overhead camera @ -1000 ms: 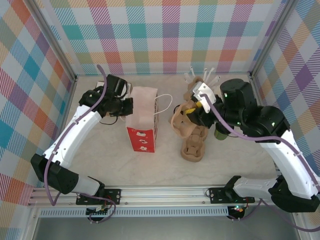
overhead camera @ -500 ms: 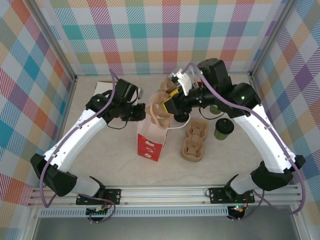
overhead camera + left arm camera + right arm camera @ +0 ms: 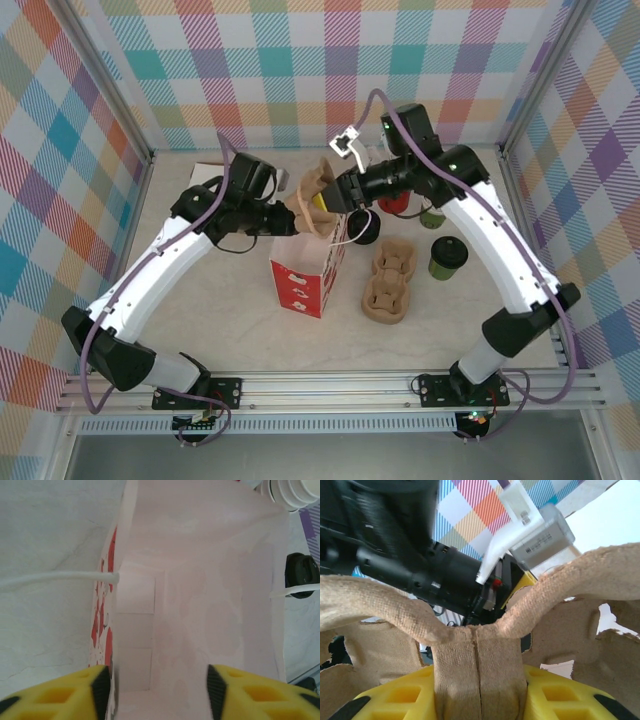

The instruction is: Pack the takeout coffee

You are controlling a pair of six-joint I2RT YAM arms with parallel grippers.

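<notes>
two arms meet over the red paper bag [image 3: 303, 278] in the top view. right gripper [image 3: 327, 200] clamps a cardboard cup carrier [image 3: 306, 207] above the bag mouth; left gripper [image 3: 284, 222] sits at the bag's left rim. takeout coffee [image 3: 447, 256] stands on the table [image 3: 200, 320], well right of the bag. left wrist view: fingers [image 3: 75, 692] spread wide across the bag opening. right wrist view: fingers [image 3: 395, 700] pinch the carrier's centre rib.

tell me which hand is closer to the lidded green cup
Right. The right hand is above the mouth of the red bag, left of the lidded green cup, gripping a cardboard carrier. The left hand is further left, at the bag's other side.
</notes>
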